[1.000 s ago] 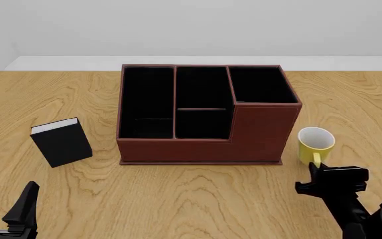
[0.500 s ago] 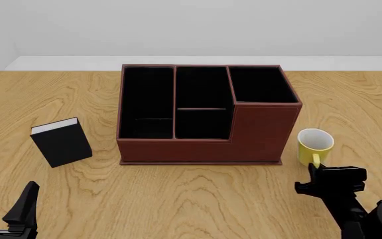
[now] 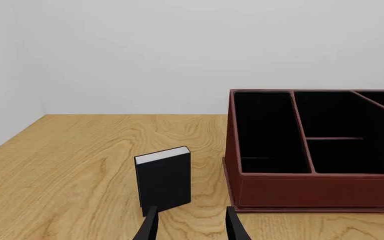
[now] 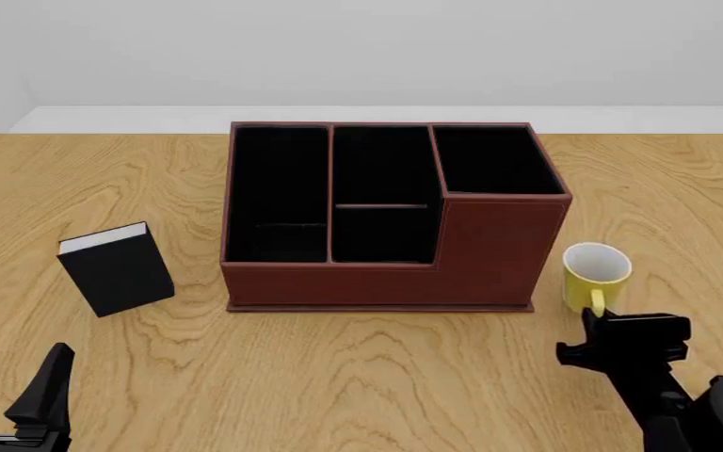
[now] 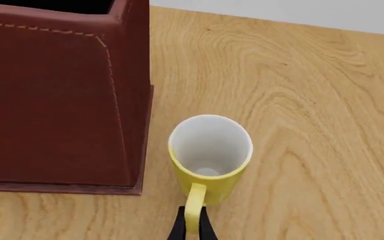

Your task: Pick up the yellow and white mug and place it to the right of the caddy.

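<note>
Right gripper (image 5: 190,225): jaws clenched on the loop handle of the yellow and white mug (image 5: 210,156). The black fingers (image 5: 178,227) sit either side of the handle's lower end, with no gap visible. A handle pinch makes sense: the body looks too wide for these jaws, and the handle points straight back at them.

The mug stands upright on the worktop (image 4: 663,198), directly ahead of the right jaws, white inside facing up. It is just beside the tall end of the caddy (image 4: 393,217), apart from its wall and base lip, not touching. That already puts it on the caddy's right side, so my read is the placement is about done, or the lift hasn't started; can't tell which from this.

Left gripper (image 3: 190,227): jaws released, an open gap between the tips, nothing in them. It is parked low, well clear of the mug. A small black book (image 3: 163,177) stands upright just ahead of those jaws, with the caddy's low end beyond and to one side.

Risk: a handle-only pinch lets the mug swing when lifted.
</note>
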Robot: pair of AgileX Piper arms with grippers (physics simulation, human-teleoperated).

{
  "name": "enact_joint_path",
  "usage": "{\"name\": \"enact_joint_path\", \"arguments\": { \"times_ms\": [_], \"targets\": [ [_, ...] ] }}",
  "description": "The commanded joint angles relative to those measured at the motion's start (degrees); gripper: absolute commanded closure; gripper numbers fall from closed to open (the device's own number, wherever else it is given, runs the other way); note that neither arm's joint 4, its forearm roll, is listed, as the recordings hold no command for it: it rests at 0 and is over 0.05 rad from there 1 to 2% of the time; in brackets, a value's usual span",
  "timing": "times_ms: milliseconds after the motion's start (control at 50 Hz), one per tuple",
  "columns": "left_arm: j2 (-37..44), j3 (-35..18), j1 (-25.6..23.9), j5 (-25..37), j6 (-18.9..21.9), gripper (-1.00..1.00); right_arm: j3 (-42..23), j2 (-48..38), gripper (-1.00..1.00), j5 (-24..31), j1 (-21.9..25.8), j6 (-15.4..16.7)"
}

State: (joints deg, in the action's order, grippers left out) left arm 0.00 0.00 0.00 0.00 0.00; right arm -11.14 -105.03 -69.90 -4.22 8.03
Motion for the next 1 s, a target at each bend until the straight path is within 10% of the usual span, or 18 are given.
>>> {"name": "enact_joint_path", "arguments": {
  "times_ms": [20,100,120,1000],
  "targets": [
    [0.0,0.0,0.0,0.0,0.0,-1.0,-1.5,-3.1,1.0,0.0,-1.0,-0.5],
    [0.0,0.0,0.0,0.0,0.0,-1.0,-1.7,-3.5,1.0,0.0,-1.2,1.2],
    [0.0,0.0,0.0,0.0,0.0,-1.0,-1.8,-3.8,-1.0,0.0,-1.2,0.1],
    [0.0,0.0,0.0,0.0,0.0,-1.0,2.8,1.9,-1.0,0.0,-1.3,0.7]
  ]
}}
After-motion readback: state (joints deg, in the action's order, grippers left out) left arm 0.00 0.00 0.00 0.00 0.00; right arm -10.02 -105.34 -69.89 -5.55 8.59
